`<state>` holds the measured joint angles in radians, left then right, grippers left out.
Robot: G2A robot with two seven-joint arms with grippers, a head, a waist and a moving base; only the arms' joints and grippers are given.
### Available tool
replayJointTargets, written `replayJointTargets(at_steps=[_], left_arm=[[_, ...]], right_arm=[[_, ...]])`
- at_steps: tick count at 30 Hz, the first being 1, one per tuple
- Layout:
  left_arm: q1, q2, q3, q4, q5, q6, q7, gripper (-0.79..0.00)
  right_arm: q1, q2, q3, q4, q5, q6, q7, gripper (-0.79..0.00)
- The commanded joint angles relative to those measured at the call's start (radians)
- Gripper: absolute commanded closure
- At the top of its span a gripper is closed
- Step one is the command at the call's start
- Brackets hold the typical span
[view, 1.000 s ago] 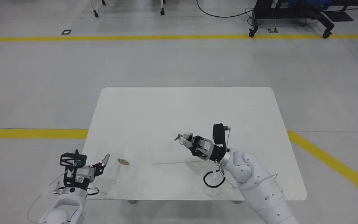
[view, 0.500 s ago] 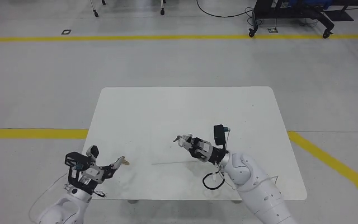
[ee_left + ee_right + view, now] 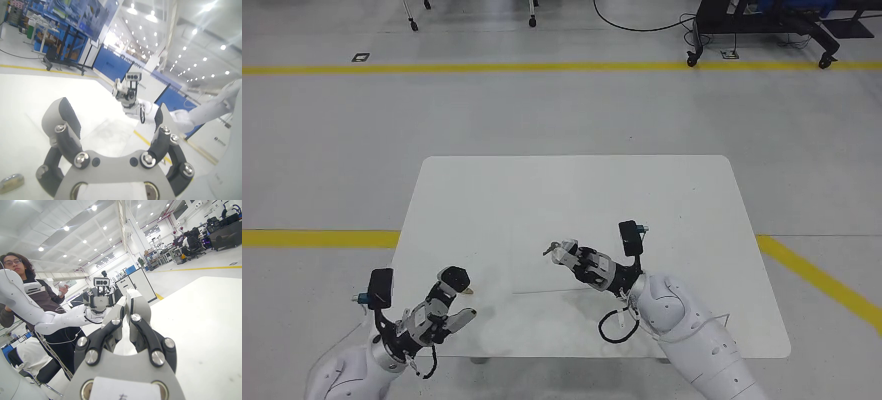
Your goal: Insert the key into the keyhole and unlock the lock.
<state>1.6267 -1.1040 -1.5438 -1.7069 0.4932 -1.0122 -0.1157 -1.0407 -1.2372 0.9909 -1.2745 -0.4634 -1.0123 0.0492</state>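
Note:
A small brass lock lies flat on the white table near its front left corner. My left gripper hovers open just by the lock, which sits outside its fingers in the left wrist view. My right gripper is held over the middle of the table with its fingers pressed together. A small metal key pokes out of the tips toward the left. The right gripper also shows far off in the left wrist view, pointing at my left gripper.
A thin straight line runs across the tabletop between the two grippers. A black cable loop hangs from the right arm near the table's front edge. Yellow floor tape runs past both sides of the table.
My left gripper has swung in from the table's left edge and turned over the lock, still open. The right gripper with the key has drifted a little to the left.

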Motion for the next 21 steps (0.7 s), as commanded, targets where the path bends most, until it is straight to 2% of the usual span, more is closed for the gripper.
replayJointTargets(at_steps=[1, 2, 5, 6, 16, 19, 21], left_arm=[[0.0, 0.0, 0.0, 0.0, 0.0, 0.0, 0.0, -0.449], [0.0, 0.0, 0.0, 0.0, 0.0, 0.0, 0.0, -0.413], [0.0, 0.0, 0.0, 0.0, 0.0, 0.0, 0.0, -0.397], [0.0, 0.0, 0.0, 0.0, 0.0, 0.0, 0.0, -0.785], [-0.001, 0.0, -0.001, -0.002, 0.003, 0.006, 0.001, -0.785], [-0.041, -0.005, 0.059, -0.039, -0.039, 0.041, -0.013, -0.785], [-0.103, -0.006, 0.108, -0.045, -0.079, 0.071, -0.069, -0.785]], right_arm=[[0.0, 0.0, 0.0, 0.0, 0.0, 0.0, 0.0, 0.0], [0.0, 0.0, 0.0, 0.0, 0.0, 0.0, 0.0, 0.0], [0.0, 0.0, 0.0, 0.0, 0.0, 0.0, 0.0, 0.0], [0.0, 0.0, 0.0, 0.0, 0.0, 0.0, 0.0, 0.0], [0.0, 0.0, 0.0, 0.0, 0.0, 0.0, 0.0, 0.0], [-0.01, 0.002, 0.012, -0.007, 0.007, 0.013, -0.006, 0.0], [-0.031, 0.01, 0.045, -0.022, 0.014, 0.005, -0.012, 0.0]])
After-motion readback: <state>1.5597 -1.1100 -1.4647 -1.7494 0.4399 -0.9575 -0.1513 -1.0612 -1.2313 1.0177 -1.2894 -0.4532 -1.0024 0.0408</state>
